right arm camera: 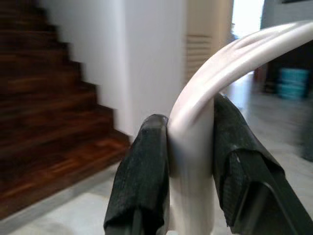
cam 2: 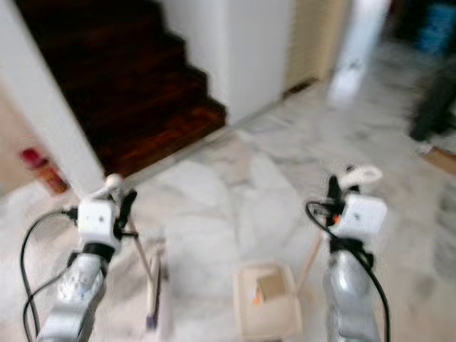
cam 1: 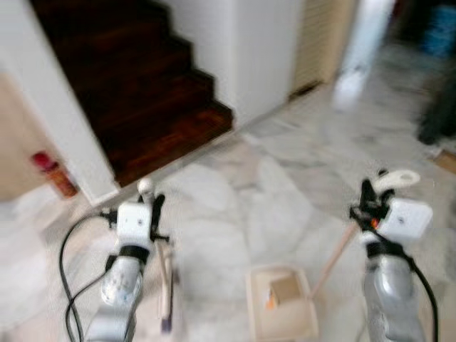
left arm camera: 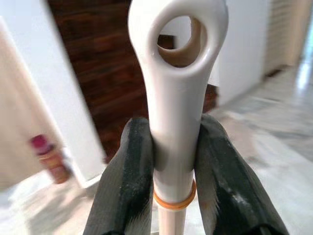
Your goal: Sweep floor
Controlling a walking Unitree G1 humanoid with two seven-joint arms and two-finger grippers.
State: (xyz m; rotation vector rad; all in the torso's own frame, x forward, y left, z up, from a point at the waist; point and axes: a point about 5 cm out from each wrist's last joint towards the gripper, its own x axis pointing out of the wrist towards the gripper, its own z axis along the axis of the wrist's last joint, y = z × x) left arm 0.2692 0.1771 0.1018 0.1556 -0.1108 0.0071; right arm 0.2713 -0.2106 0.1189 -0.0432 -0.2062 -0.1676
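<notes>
My left gripper point(left arm camera: 173, 161) is shut on the cream broom handle point(left arm camera: 177, 88), just below its ring-shaped end. The broom point(cam 1: 165, 285) slants down to the marble floor beside my left arm. My right gripper point(right arm camera: 188, 161) is shut on the curved cream handle of the dustpan point(right arm camera: 230, 63). Its pole point(cam 1: 335, 256) runs down to the cream dustpan tray point(cam 1: 281, 303), which rests on the floor between my arms and holds a brown scrap point(cam 1: 285, 288). Both eye views are blurred.
A dark wooden staircase point(cam 1: 135, 85) rises ahead on the left, next to a white wall corner point(cam 1: 249, 50). A red bottle point(cam 1: 51, 172) stands by the left wall. A dark blurred shape point(cam 1: 438, 107) is at the far right. Pale marble floor point(cam 1: 285, 171) lies ahead.
</notes>
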